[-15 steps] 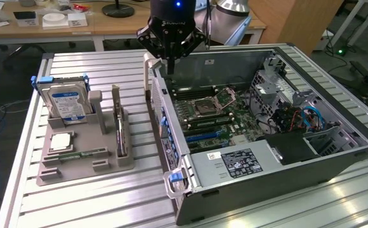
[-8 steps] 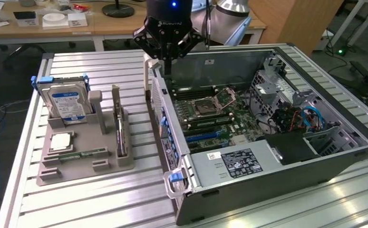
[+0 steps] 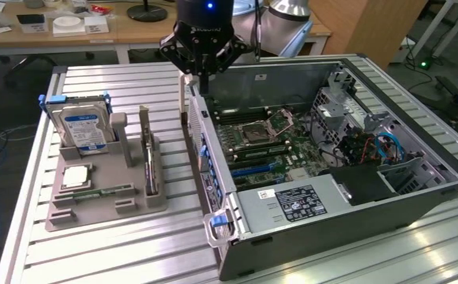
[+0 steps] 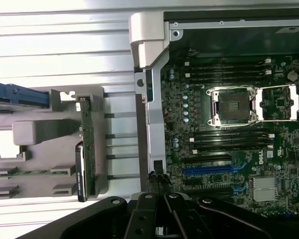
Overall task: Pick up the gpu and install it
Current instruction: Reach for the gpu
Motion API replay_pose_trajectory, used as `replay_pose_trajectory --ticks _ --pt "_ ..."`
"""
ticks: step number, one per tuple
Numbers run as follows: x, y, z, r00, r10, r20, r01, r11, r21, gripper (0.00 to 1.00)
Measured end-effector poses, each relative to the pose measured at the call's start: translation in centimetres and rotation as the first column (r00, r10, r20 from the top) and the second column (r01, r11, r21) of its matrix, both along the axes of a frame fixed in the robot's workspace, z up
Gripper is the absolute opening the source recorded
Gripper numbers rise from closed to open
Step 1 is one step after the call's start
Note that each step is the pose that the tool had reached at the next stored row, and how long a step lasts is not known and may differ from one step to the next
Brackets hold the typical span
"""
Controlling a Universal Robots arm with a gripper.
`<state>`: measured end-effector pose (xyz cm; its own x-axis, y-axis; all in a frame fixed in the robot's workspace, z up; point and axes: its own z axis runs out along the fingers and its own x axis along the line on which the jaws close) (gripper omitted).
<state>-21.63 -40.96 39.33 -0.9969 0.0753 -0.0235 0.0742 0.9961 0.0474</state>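
The gpu (image 3: 148, 161) stands on its edge in a slot of the grey holder (image 3: 103, 207). It is a green board with a black cooler on one face. In the wrist view the gpu (image 4: 86, 149) shows edge-on, with the black cooler toward the holder's side. My gripper (image 3: 203, 89) hangs shut and holds nothing. It is over the left wall of the open computer case (image 3: 213, 177), to the exterior view's right of the gpu and apart from it. The closed fingertips of my gripper (image 4: 162, 195) point down by the case wall (image 4: 150, 114).
Inside the case lies the motherboard (image 4: 229, 149), with an open processor socket (image 4: 233, 105) and blue card slots (image 4: 209, 170). The holder also carries a hard drive (image 3: 83, 127), a processor chip (image 3: 75, 176) and a memory stick (image 3: 94, 193). A power supply (image 3: 292, 204) sits at the case's near end.
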Motion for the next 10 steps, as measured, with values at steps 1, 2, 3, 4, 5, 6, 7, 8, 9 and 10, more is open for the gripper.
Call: replay_pose_trajectory --ticks 1,2,3,4,5,6,7,8,9,10 --pt "-0.1 -0.03 0.00 1.0000 0.000 0.0000 0.000 1.0000 0.0000 0.10" --pt "-0.3 -0.04 0.00 1.0000 0.000 0.0000 0.000 1.0000 0.0000 0.10" --pt "-0.4 -0.05 0.00 1.0000 0.000 0.0000 0.000 1.0000 0.0000 0.10" --pt "-0.6 -0.06 0.00 1.0000 0.001 0.0000 -0.001 1.0000 0.0000 0.10" --pt "-0.8 -0.08 0.00 1.0000 0.002 0.0000 -0.002 1.0000 0.0000 0.10" --pt "-0.9 -0.11 0.00 1.0000 0.005 0.0000 -0.005 1.0000 0.0000 0.10" --pt "-1.1 -0.12 0.00 1.0000 0.008 0.0000 -0.008 1.0000 -0.0001 0.10" --pt "-1.2 -0.14 0.00 0.9999 0.011 0.0000 -0.011 0.9999 0.0000 0.10" --pt "-1.4 -0.14 0.00 0.9999 0.013 0.0000 -0.013 0.9999 0.0000 0.10" --pt "-1.5 -0.14 0.00 0.9999 0.014 0.0000 -0.014 0.9999 0.0000 0.10"
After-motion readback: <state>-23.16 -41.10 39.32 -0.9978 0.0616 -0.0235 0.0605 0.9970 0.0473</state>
